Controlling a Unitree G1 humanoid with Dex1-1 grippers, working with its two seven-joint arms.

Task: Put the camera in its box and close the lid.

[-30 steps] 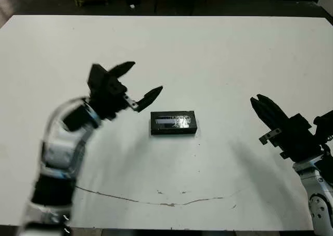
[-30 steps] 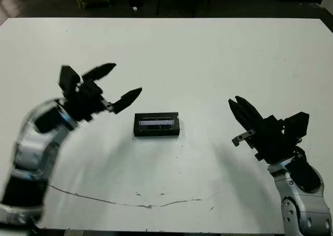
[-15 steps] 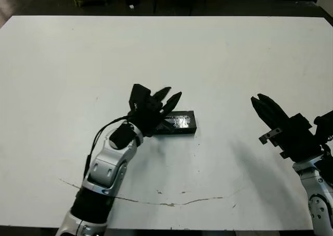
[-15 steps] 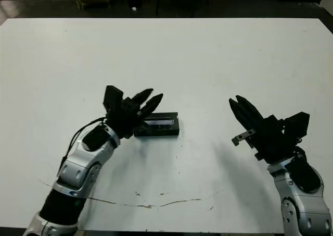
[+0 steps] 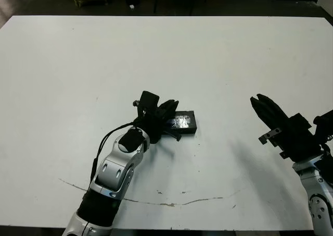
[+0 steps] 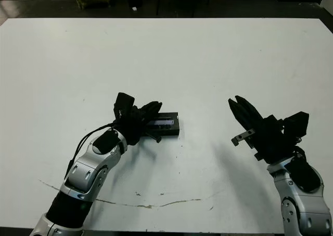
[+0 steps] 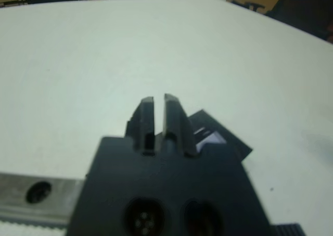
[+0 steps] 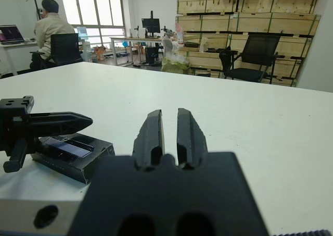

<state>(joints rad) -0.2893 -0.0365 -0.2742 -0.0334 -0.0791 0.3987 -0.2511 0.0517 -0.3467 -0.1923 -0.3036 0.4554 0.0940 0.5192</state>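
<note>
Your left gripper | fingers pressed together over the lidded box | right gripper pressed together, well apart

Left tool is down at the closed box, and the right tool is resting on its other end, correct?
Not quite. The left tool is at the box with the lid on, but the right tool hangs apart from it, well to its right, as the right eye view shows.

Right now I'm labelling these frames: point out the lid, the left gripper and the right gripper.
lid [image 5: 183, 122]: left eye view, its shiny window strip.
left gripper [image 5: 167, 116]: left eye view, between its fingers' tips.
right gripper [image 6: 235, 103]: right eye view, fingers' tips.
</note>
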